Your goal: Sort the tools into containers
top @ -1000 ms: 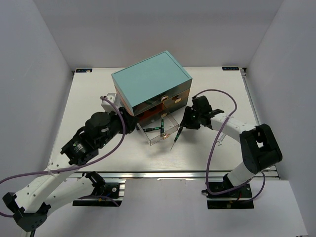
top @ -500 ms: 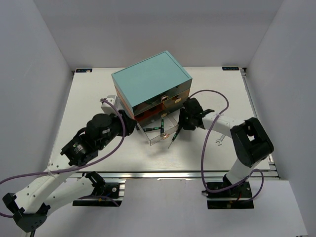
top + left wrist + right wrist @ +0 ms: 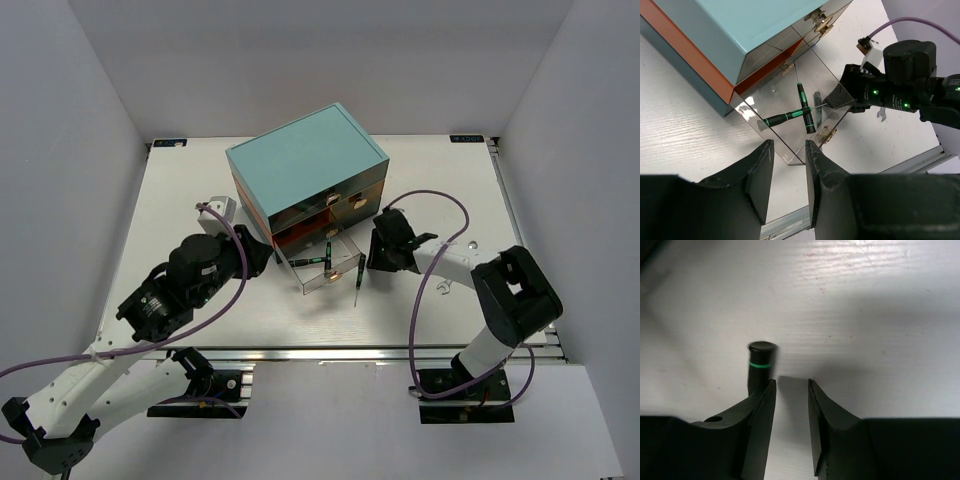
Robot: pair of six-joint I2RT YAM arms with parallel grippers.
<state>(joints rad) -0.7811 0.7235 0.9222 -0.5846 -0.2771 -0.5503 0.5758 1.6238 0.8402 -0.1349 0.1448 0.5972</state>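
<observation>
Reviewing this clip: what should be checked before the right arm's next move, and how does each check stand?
1. The drawer is pulled open: ok.
2. The two screwdrivers lie inside it: ok.
3. The third screwdriver sits between the fingers of the right end effector: not ok. Its handle is outside one finger and the gap is empty.
4. The left end effector is open and empty: ok.
5. The left end effector is clear of the drawer: ok. Its fingers are above the drawer's near corner.
6. The wrench is sorted: not ok. It lies on the table.
</observation>
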